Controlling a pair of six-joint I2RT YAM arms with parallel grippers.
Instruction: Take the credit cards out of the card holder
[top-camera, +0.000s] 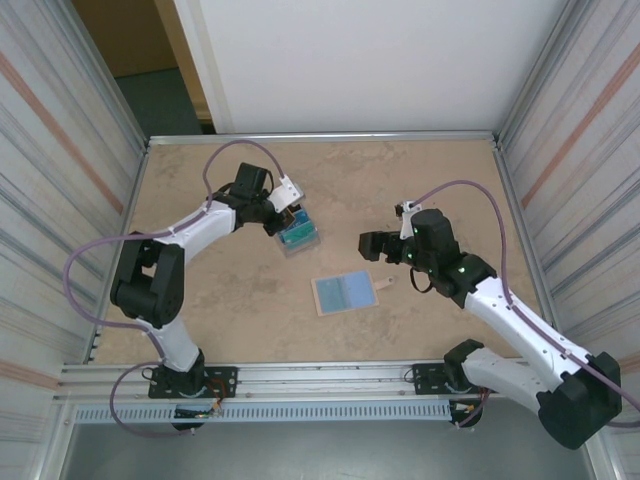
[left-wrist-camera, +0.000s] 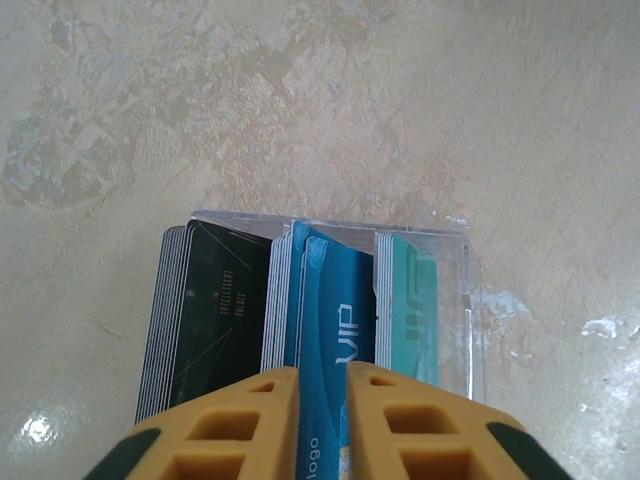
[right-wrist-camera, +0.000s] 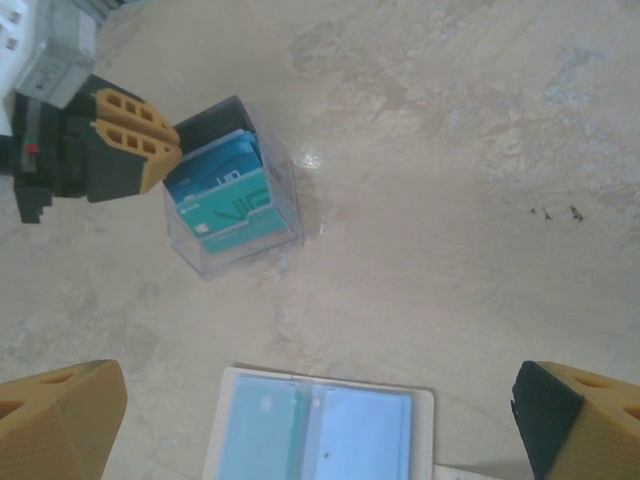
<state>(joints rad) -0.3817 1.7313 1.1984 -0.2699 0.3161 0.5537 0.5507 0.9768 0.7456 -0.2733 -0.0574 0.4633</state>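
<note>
The card holder (top-camera: 345, 292) lies opened flat on the table, pale blue inner faces up (right-wrist-camera: 320, 430), beige tab to the right. Its left pocket looks teal, as if a card sits in it. Credit cards (left-wrist-camera: 335, 300) stand in black, blue and teal stacks inside a clear plastic box (top-camera: 298, 235). My left gripper (left-wrist-camera: 322, 400) hangs right over that box, its jaws slightly apart, with a blue card leaning in the narrow gap; it also appears in the right wrist view (right-wrist-camera: 150, 150). My right gripper (right-wrist-camera: 318, 420) is wide open above the card holder, holding nothing (top-camera: 375, 247).
The clear box (right-wrist-camera: 235, 215) sits left of and beyond the card holder. A raised metal rim (top-camera: 320, 137) borders the sandy table, with corrugated walls on both sides. Bare table surface lies right of the holder.
</note>
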